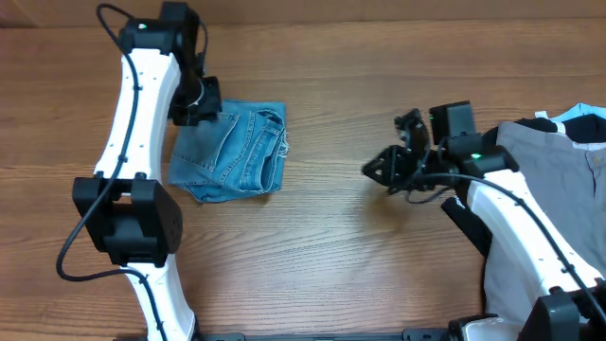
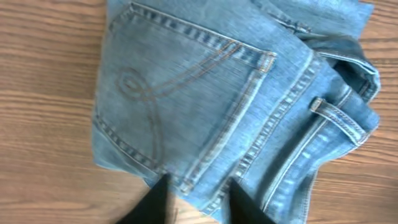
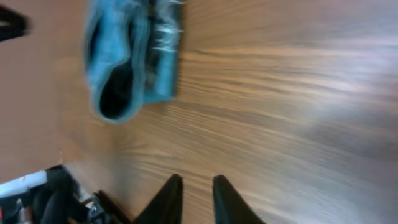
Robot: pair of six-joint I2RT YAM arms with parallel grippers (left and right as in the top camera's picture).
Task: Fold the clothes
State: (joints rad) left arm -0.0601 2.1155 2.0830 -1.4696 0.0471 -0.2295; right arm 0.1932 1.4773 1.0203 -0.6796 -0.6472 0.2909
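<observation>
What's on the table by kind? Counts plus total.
Folded light-blue jeans: 1
Grey garment: 1
Robot arms: 2 (left arm, right arm)
Total: 4
Not counted: cropped fabric at the right edge, too cut off to tell.

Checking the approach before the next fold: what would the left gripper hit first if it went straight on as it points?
Most likely the jeans: the left gripper points at the folded denim near the back pocket, though the gap is hard to judge.
</observation>
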